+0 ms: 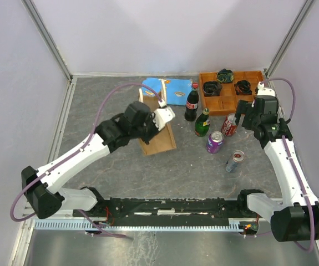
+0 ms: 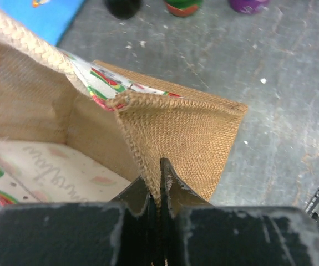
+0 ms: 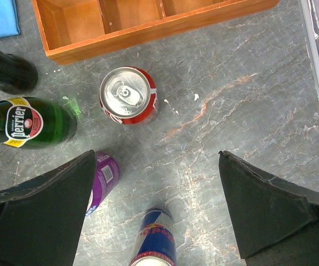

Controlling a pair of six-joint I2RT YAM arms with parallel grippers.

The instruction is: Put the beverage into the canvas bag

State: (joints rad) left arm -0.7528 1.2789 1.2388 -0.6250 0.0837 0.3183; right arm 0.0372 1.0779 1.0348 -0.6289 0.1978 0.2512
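Grey tabletop [image 1: 148, 177]: only left wrist view shows left fingers [image 2: 140, 197] pinching canvas bag [image 2: 187, 133] rim; right fingers [image 3: 42, 210] spread near red can [image 3: 128, 95], wooden tray [image 3: 148, 34] at far-right corner.

Beside the tray [image 1: 234, 101] are two bottles, a cola bottle [image 1: 191, 103] and a green bottle [image 1: 202, 123]; three cans, a red can [image 1: 229, 124], purple can [image 1: 214, 142] and blue can [image 1: 234, 161]; one bag [image 1: 159, 141]; one blue cloth [image 1: 176, 88]. Inside it sit three black coils [image 1: 224, 75].

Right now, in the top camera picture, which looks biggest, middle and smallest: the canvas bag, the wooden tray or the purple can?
1. wooden tray
2. canvas bag, a close second, since the left gripper covers part of it
3. purple can
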